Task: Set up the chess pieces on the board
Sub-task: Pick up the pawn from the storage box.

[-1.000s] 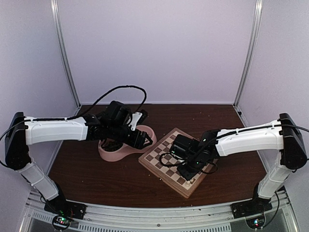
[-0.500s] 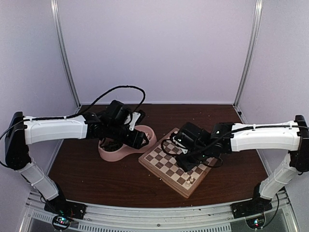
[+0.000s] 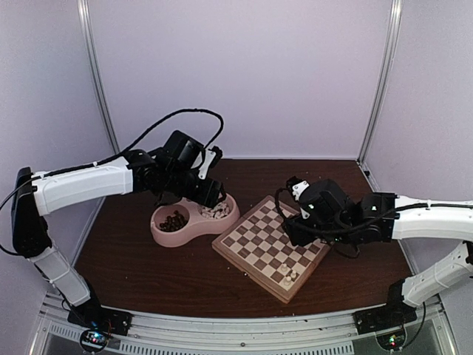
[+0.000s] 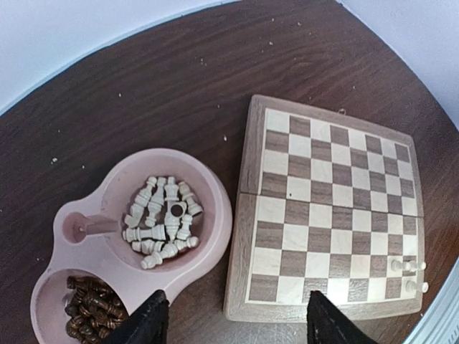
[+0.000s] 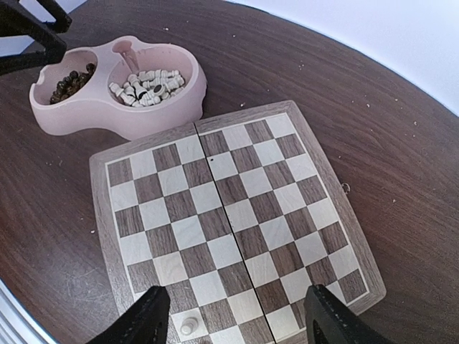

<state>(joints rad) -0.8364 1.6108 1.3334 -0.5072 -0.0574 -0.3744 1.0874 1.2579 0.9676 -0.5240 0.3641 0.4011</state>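
From above, the left end effector (image 3: 210, 194) hovers over the pink dish (image 3: 159, 233) toward the bench's (image 3: 148, 274) left side, the right end effector (image 3: 294, 234) over the board (image 3: 255, 248). A careless descent there could topple the chess pieces (image 3: 289, 279) standing at the board's near corner. The left wrist view shows jaws open and empty, with loose cream pieces (image 4: 163, 223) lying in the dish ahead. The right wrist view shows jaws wide and empty, one placed piece (image 5: 188, 326) just beside a finger (image 5: 147, 319).

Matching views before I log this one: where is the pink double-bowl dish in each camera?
Top external: pink double-bowl dish left of centre, beside the chessboard.
Left wrist: dish at lower left, board to its right.
Right wrist: dish at upper left, board below it.
Shared landmark: the chessboard's checkered top.
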